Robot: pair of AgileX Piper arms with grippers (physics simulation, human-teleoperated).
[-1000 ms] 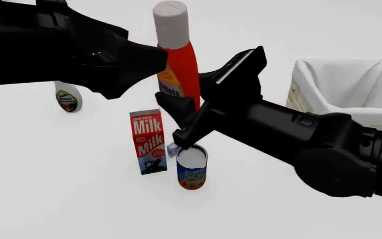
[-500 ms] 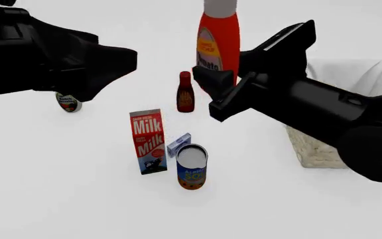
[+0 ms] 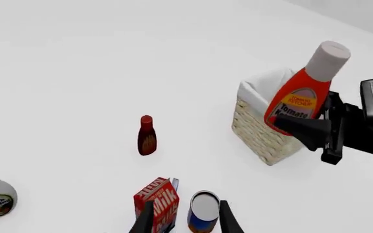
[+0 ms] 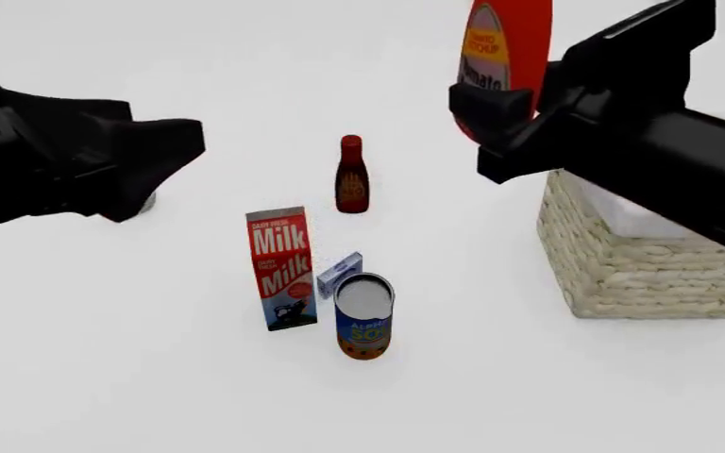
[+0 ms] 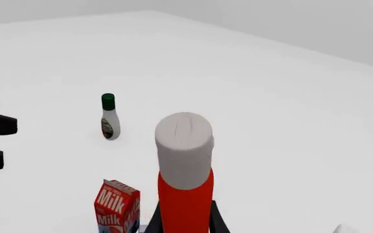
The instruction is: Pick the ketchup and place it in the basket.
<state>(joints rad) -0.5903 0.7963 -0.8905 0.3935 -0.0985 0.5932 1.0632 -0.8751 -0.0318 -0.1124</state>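
Red ketchup in right gripper

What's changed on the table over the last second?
The right end effector, shut on the ketchup, has carried it rightward to beside the basket. The left end effector has pulled back left. The milk carton, soup can and small dark red bottle stayed put.

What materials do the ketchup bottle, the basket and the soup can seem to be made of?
The ketchup looks like smooth, glossy red plastic with a matte white cap. The basket seems to be woven wicker, shown by its pale ribbed weave, with a white cloth lining. The can is probably metal under a printed label: its lid is flat and pale.
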